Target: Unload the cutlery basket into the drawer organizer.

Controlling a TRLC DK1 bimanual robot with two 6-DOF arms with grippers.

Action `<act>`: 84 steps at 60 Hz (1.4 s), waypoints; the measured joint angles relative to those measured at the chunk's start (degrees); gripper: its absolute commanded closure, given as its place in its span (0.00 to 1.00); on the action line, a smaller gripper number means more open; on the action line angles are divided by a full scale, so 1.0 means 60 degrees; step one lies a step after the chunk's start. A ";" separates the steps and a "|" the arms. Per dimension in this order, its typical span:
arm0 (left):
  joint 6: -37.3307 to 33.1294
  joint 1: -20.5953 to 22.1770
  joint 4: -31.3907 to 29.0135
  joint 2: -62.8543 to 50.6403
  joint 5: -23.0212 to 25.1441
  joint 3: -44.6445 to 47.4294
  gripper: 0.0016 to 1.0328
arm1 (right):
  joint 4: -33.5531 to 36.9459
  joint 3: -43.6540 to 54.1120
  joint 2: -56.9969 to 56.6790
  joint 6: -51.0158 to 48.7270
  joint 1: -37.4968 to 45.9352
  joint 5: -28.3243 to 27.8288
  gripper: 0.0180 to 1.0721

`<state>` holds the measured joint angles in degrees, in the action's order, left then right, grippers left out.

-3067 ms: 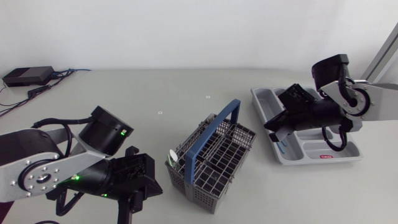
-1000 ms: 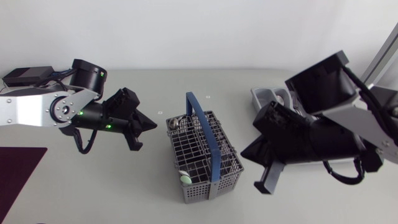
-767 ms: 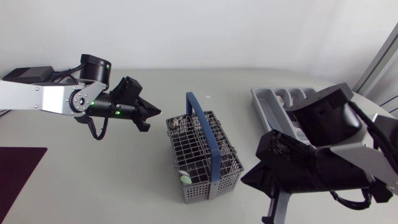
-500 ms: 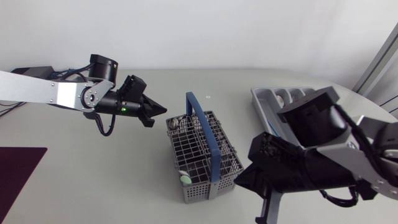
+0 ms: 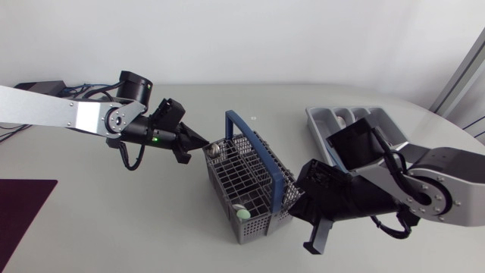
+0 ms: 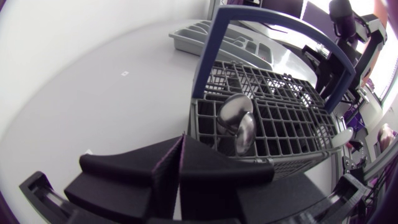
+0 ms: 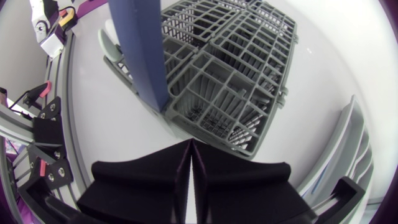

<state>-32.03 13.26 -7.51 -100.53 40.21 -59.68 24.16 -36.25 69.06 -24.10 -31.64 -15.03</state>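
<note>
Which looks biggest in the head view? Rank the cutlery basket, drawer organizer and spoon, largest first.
1. cutlery basket
2. drawer organizer, though my right arm hides part, so unsure
3. spoon, smallest

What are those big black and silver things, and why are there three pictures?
They are two robot arms at a table: the left arm and the right arm. One picture looks down from above. The other two come from little cameras on each arm's wrist. On the grey table stands a grey plastic cutlery basket with a blue handle, with shiny metal spoons in one corner. A grey plastic drawer organizer lies nearby. The left end effector, a black two-fingered pincer, is pinched shut close to the spoons. The right end effector is shut too, near the basket's other side. Neither holds anything.
</note>
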 measured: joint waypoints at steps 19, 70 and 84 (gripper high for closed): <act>-0.0674 -0.0011 -0.0841 0.1348 -0.0215 0.1148 0.79 | -0.1133 -0.0485 0.1330 -0.0350 0.1555 0.0219 0.95; -0.1107 -0.0149 -0.1494 0.2911 -0.0022 0.2568 0.79 | -0.2412 -0.1650 0.2510 -0.0313 0.2153 0.0219 0.95; -0.1137 -0.0200 -0.1490 0.2918 0.0000 0.2568 0.79 | -0.2022 -0.0969 0.1530 -0.0259 0.1639 0.0426 0.95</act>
<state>-38.85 12.05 -16.45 -83.02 40.21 -44.27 12.03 -42.06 78.24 -25.65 -21.80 -12.47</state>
